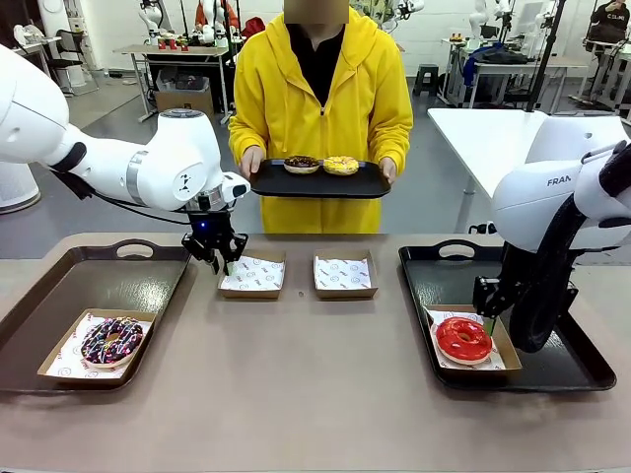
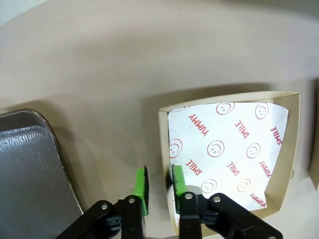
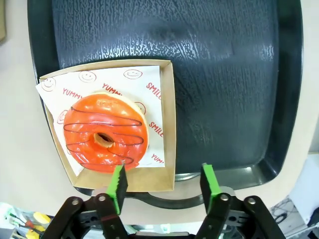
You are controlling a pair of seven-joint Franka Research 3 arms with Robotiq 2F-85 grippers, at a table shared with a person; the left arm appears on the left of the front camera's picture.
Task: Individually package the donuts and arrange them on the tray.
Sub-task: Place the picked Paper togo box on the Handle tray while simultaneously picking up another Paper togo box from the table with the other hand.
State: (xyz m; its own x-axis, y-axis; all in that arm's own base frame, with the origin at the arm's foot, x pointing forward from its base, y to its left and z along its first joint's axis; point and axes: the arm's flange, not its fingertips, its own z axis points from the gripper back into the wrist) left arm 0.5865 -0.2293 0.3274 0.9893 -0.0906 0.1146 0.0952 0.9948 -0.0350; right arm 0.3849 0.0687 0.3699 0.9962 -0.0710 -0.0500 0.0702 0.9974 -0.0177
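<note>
A glossy red donut [image 3: 104, 133] lies in a paper-lined box [image 3: 167, 124] on the right black tray [image 1: 552, 335]. My right gripper [image 3: 163, 181] hangs open over that box's near edge, one pad beside the donut. A chocolate donut with sprinkles [image 1: 111, 340] sits boxed on the left tray [image 1: 108, 271]. My left gripper [image 2: 159, 183] straddles the left wall of an empty box [image 2: 224, 149] with its jaws narrowly apart and a gap still showing. The person holds a tray [image 1: 315, 184] carrying a dark chocolate donut [image 1: 302, 163] and a yellow donut [image 1: 341, 165].
A second empty paper-lined box [image 1: 344, 274] stands beside the first at the table's middle back. The left tray's rim [image 2: 55, 149] lies close to my left fingers. The person stands at the far edge, both hands on the held tray.
</note>
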